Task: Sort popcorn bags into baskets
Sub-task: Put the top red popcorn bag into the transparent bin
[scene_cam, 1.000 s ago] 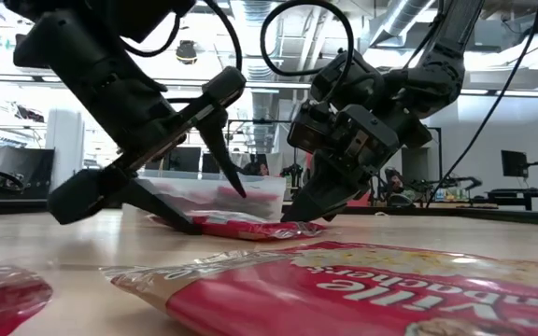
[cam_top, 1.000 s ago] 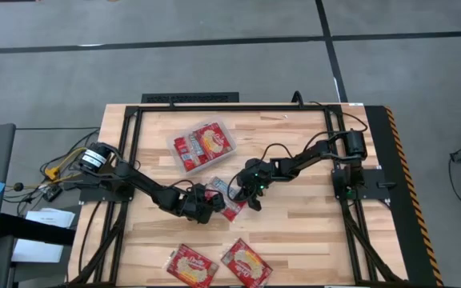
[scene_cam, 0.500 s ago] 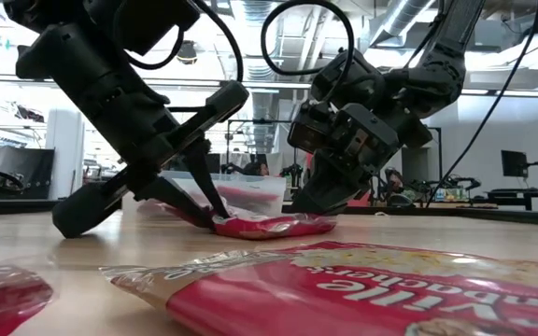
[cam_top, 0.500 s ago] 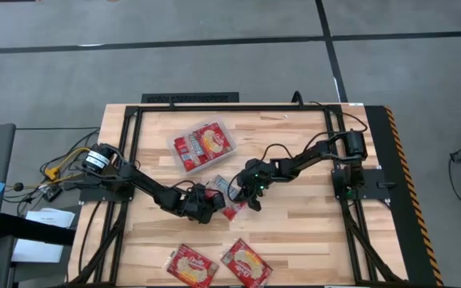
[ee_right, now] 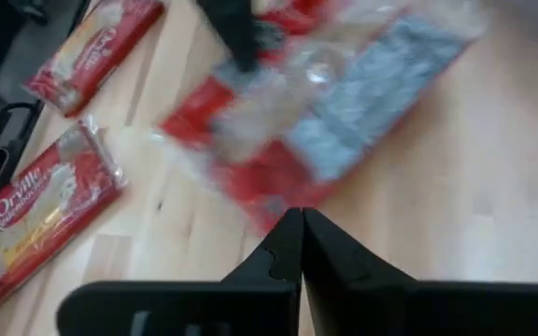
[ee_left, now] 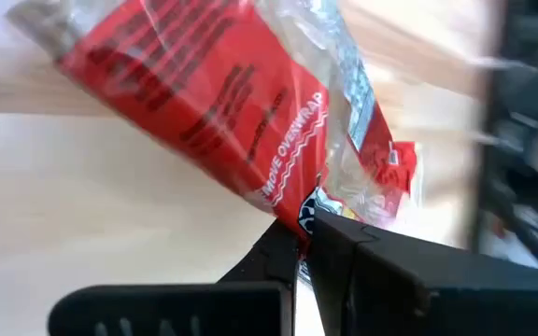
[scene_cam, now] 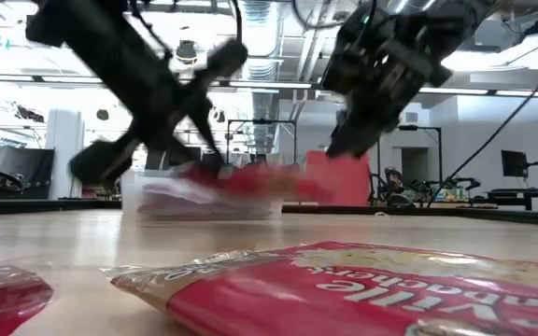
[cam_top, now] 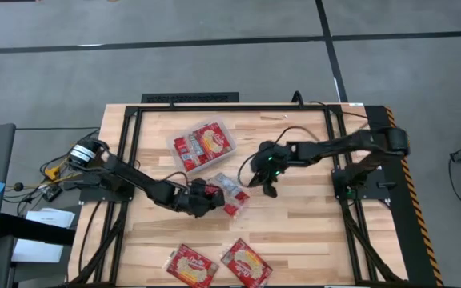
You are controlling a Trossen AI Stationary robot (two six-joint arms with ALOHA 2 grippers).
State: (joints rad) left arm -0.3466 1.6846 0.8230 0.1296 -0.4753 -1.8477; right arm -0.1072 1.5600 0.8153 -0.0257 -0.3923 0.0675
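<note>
Your left pincer [cam_top: 205, 194] is clamped on a bag [cam_top: 229, 196] just below the tray [cam_top: 203, 145]. Your right pincer [cam_top: 269, 184], fingers together and empty, sits right of that bag.

1. The counter [cam_top: 294, 232] is pale wood in lengthwise strips, with a black frame; its right edge carries black-and-yellow hazard stripes.
2. The lifted popcorn bag [cam_top: 229, 196] is red with a pale blue-white panel and clear wrap.
3. Two popcorn bags [cam_top: 218, 263] by the near edge are red with yellowish popcorn pictures.
4. The basket [cam_top: 181, 165] is transparent, showing red packets.
</note>
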